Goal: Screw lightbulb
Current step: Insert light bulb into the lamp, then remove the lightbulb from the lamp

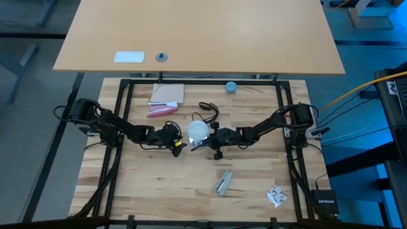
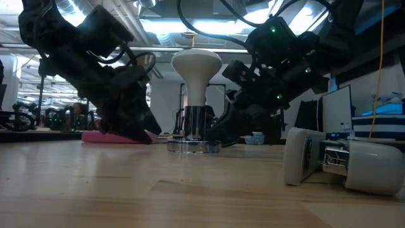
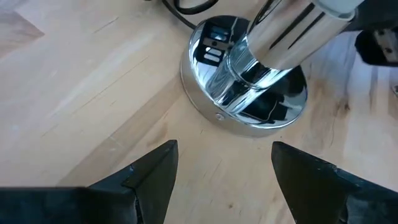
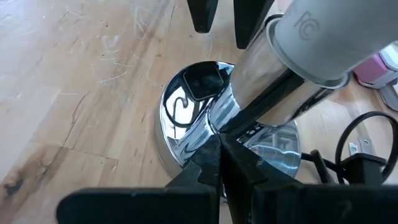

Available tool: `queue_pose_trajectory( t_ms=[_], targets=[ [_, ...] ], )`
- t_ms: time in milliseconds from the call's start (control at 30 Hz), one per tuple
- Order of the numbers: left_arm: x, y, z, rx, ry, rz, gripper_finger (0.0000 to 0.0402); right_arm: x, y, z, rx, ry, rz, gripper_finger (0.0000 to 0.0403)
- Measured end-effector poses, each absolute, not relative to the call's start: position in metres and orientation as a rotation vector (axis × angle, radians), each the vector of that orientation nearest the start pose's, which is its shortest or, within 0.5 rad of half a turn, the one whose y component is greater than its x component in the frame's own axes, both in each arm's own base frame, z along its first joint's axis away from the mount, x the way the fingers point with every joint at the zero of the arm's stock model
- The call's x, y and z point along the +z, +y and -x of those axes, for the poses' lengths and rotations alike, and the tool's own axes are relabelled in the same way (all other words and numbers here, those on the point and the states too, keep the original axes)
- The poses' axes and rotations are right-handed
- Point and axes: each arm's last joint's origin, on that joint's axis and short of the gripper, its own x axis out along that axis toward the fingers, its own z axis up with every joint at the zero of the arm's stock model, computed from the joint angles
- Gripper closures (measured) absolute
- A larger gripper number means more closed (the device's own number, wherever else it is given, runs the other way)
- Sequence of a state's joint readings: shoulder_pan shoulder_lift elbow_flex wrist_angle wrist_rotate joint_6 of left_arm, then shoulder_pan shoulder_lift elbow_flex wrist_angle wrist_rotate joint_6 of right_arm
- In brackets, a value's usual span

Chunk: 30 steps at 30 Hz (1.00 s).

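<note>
Left pincer (image 1: pixel 179 145): spread wide, empty, low over the surface just beside the socket base, apart from it.
Right pincer (image 1: pixel 195 145): pressed together, tips at the foot of the socket (image 4: pixel 219 127), pinching nothing that could be seen.
Lightbulb (image 2: pixel 197 71): frosted white, pear-shaped, upright in the silvery socket near the middle of the surface, between both pincers. Judged light, rigid, smooth and rather slippery, likely fragile at the globe; best taken around the widest part of the globe with a gentle, even hold for turning, never at the narrow neck.
Socket: polished metal, round flared base, thin black cord (image 1: pixel 208 109) trailing toward the far edge.
Surface (image 1: pixel 159 191): pale wood planks, lightly scratched.
Also present: pink item (image 1: pixel 161 111) toward the far edge; small blue cap (image 1: pixel 231 86) at the far edge; white-grey device (image 2: pixel 342 163) near the front edge.
Room: ceiling lights, desks, monitors beyond.
</note>
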State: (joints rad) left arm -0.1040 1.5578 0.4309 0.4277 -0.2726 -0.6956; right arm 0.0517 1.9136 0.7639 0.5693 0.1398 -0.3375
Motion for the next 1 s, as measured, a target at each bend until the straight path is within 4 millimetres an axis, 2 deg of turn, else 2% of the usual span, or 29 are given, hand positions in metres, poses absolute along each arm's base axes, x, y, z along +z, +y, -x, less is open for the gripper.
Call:
queue_pose_trajectory(
  t_ms=[100,233,467,600,733,867,1000],
  targets=[
    [0.111,-0.018,-0.249,0.39,0.598,0.534,0.015,0.107,0.014,-0.343,0.012,0.578,0.383,0.0388],
    [0.111,-0.018,-0.249,0.383,0.601,0.514,0.015,0.129,0.014,-0.339,0.008,0.551,0.381,0.0388],
    [0.119,-0.019,-0.25,0.338,0.563,0.496,0.015,0.172,0.012,-0.315,0.021,0.612,0.395,0.0388],
    [0.14,-0.02,-0.246,0.262,0.507,0.487,0.015,0.201,0.011,-0.296,0.022,0.612,0.395,0.0388],
    [0.173,-0.02,-0.235,0.167,0.42,0.476,0.015,0.229,0.01,-0.276,0.016,0.58,0.393,0.0388],
    [0.201,-0.02,-0.214,0.089,0.386,0.497,0.015,0.248,0.01,-0.261,0.007,0.532,0.39,0.0388],
    [0.217,-0.019,-0.186,0.034,0.418,0.566,0.015,0.257,0.009,-0.257,0.0,0.492,0.387,0.0388]
  ],
)
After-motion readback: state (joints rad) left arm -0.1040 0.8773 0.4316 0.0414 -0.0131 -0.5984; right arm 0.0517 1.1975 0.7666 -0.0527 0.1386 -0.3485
